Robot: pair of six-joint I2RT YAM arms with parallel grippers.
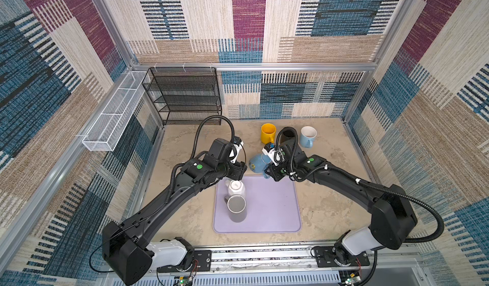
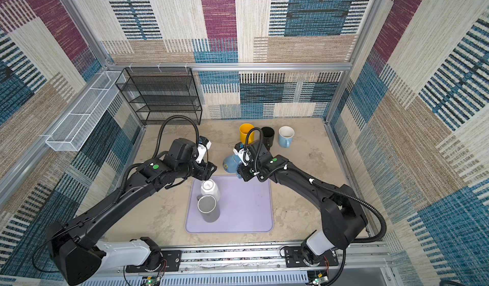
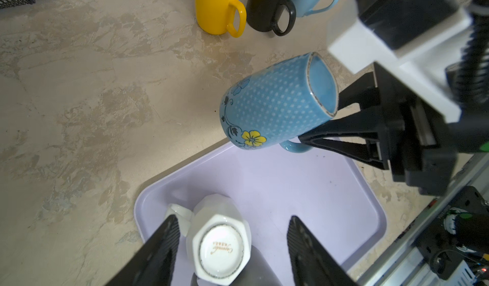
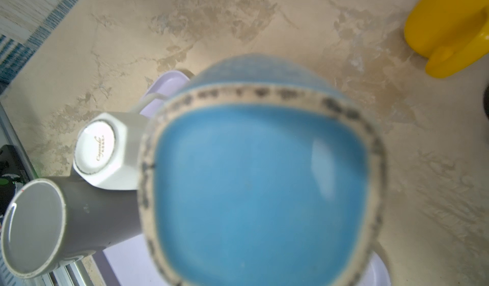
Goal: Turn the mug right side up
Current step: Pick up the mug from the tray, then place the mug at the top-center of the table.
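— Item and location?
— Entered first is the lilac tray [image 1: 277,218]. The blue dotted mug [image 3: 272,105] is held in the air above the tray's far edge. It is laid on its side, with its base turned toward the right gripper [image 3: 304,139], which is pinched, as far as can be seen, on the handle [image 3: 289,148].
— Handling?
— Glazed ceramic, judged stiff, fairly heavy, slippery and breakable if dropped. The handle is recommended as the hold. The left gripper [image 3: 232,218] is spread wide above the upturned white mug [image 3: 219,247]; nothing is gripped by it.
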